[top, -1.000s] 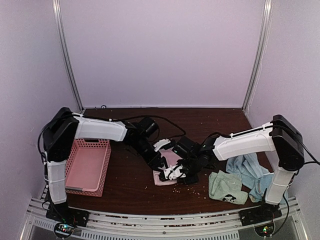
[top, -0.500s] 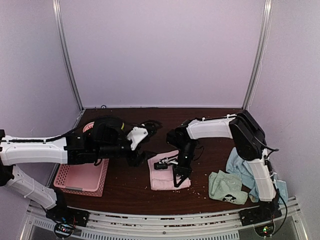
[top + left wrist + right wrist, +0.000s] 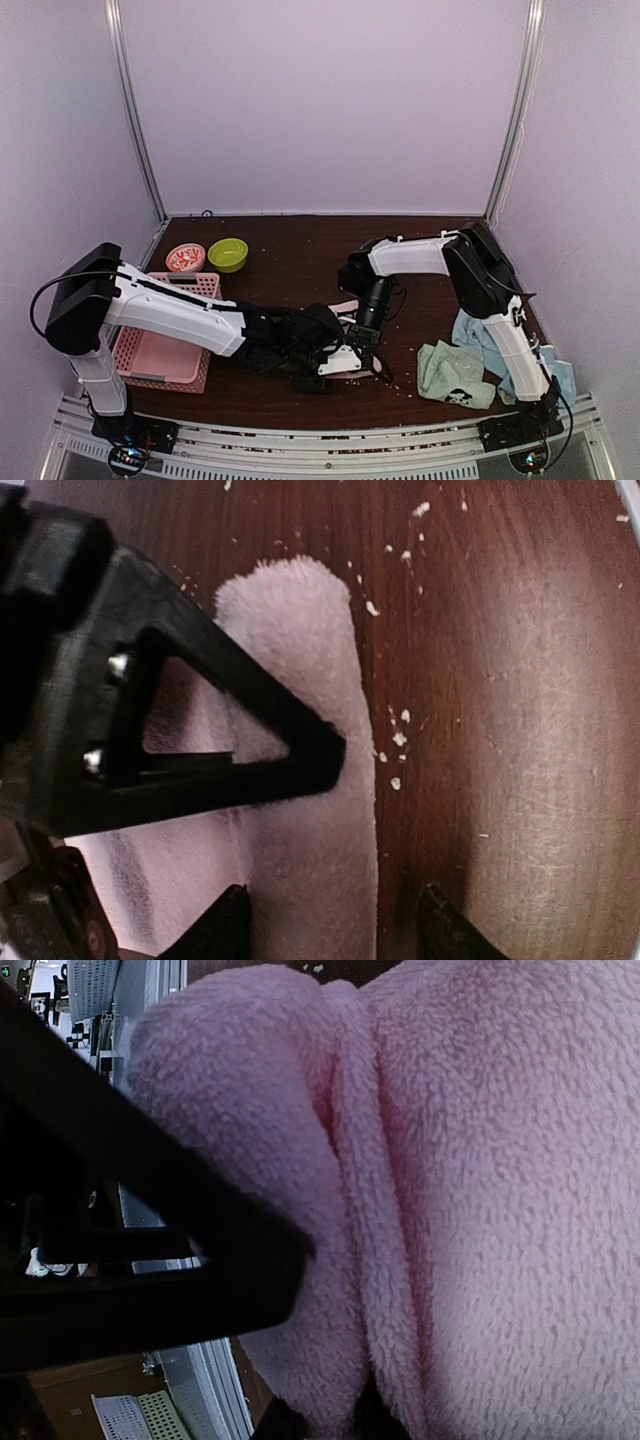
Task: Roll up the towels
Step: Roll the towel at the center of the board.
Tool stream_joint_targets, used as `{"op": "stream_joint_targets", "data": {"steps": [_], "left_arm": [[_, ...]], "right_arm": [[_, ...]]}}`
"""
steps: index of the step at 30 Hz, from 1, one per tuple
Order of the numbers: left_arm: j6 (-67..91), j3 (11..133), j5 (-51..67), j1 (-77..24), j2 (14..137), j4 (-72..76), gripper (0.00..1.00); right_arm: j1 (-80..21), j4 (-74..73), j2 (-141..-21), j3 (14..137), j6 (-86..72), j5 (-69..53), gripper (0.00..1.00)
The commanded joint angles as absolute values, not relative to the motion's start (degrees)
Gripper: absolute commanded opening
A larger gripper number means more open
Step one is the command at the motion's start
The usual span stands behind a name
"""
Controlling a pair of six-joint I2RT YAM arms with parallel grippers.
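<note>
The pink towel (image 3: 344, 306) lies at the table's middle, mostly hidden under both grippers. In the left wrist view its rolled edge (image 3: 310, 780) runs up the frame. My left gripper (image 3: 335, 930) is open, its jaws straddling that rolled edge; from above it sits at the towel's near side (image 3: 335, 362). My right gripper (image 3: 365, 345) comes down on the towel from the far side. Its tips (image 3: 330, 1425) are pinched on a fold of the pink towel (image 3: 480, 1180). The mint green towel (image 3: 455, 372) with a dark mark and a light blue towel (image 3: 490, 335) lie crumpled at the right.
A pink latticed basket (image 3: 165, 345) stands at the left, beside my left arm. A red bowl (image 3: 185, 257) and a green bowl (image 3: 228, 254) stand behind it. White crumbs are scattered on the dark wooden table (image 3: 520, 680). Metal rails run along the near edge.
My left arm has swung in from the left to the towel's near side. The towel, partly rolled and mostly in plain sight before, is now mostly hidden under both grippers. The right gripper stays on it.
</note>
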State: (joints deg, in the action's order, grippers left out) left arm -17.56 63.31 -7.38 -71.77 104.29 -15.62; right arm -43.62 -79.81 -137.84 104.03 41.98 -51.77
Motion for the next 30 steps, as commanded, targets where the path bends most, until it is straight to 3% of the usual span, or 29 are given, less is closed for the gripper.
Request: {"op": "stream_joint_targets", "data": {"steps": [1, 6, 8, 9, 13, 16, 18, 21, 25, 27, 30], "left_arm": [[-21.41, 66.75, -10.28, -71.72, 106.99, -15.29, 0.52], [-21.49, 66.82, -9.37, -71.72, 108.63, -14.13, 0.25], [-20.81, 66.95, -8.68, -71.72, 108.45, -13.70, 0.20], [-20.12, 67.16, -8.98, -71.72, 108.52, -13.63, 0.21], [-18.65, 67.55, -11.98, -71.72, 108.62, -13.94, 0.43], [-18.73, 66.77, -13.60, -72.25, 107.30, -12.57, 0.47], [-19.14, 66.74, -13.53, -72.95, 106.89, -12.35, 0.40], [-18.90, 67.81, -12.46, -73.04, 107.76, -13.85, 0.20], [-18.53, 67.85, -13.49, -73.04, 109.39, -14.57, 0.16], [-18.08, 67.85, -13.69, -72.97, 110.16, -14.89, 0.09], [-16.95, 67.33, -11.38, -72.59, 110.29, -14.67, 0.03]], "right_arm": [[-43.34, -77.40, -140.71, 103.04, 41.40, -44.48, 0.00], [-43.35, -77.34, -139.85, 102.33, 41.99, -45.63, 0.01], [-43.27, -77.18, -139.16, 102.09, 41.96, -45.85, 0.02], [-43.25, -77.00, -138.75, 101.94, 41.95, -45.93, 0.02], [-43.24, -76.77, -138.66, 102.16, 41.47, -45.72, 0.02], [-43.24, -76.78, -139.19, 102.30, 41.44, -45.59, 0.02], [-43.25, -76.65, -139.39, 102.23, 41.42, -45.74, 0.02], [-43.24, -76.63, -139.48, 102.17, 41.41, -46.04, 0.02], [-43.24, -76.68, -139.28, 102.30, 41.40, -46.27, 0.02], [-43.24, -77.33, -138.84, 102.58, 41.91, -46.54, 0.03], [-42.61, -77.87, -135.03, 102.62, 42.82, -47.42, 0.12]]}}
